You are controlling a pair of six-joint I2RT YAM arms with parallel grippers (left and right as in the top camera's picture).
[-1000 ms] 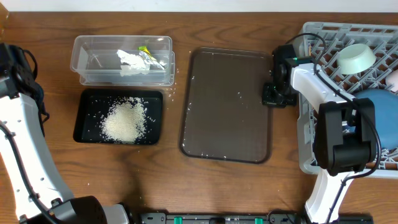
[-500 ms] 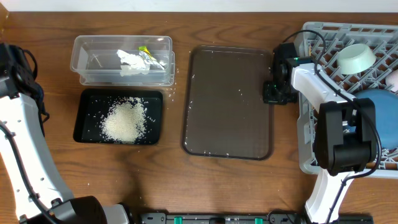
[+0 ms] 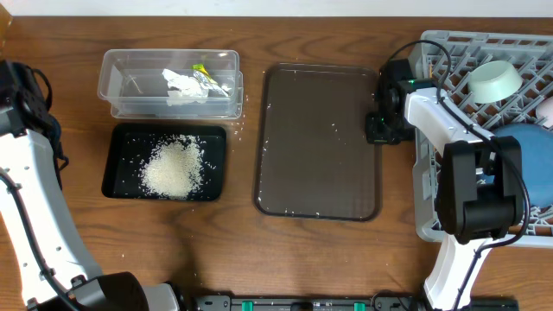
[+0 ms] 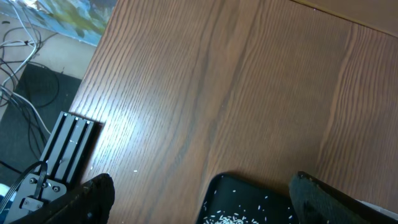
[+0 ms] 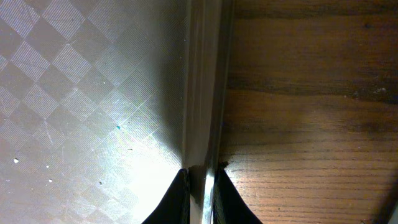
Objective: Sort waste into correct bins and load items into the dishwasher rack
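My right fingers [image 5: 169, 205] are clamped on the right rim of the tray [image 3: 311, 155]. My left fingers [image 4: 93, 196] are wide apart. Next, I think, I lift it carefully toward the rack [image 3: 423, 177].

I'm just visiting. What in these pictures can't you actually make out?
Blue plate: overhead, largely behind the right arm.
Pink cup: overhead, cut off by the right edge.
Black tray: left wrist view shows one corner; bottom edge cuts the rest.
Right gripper on the brown tray rim: right wrist view, finger bases run off the bottom edge.
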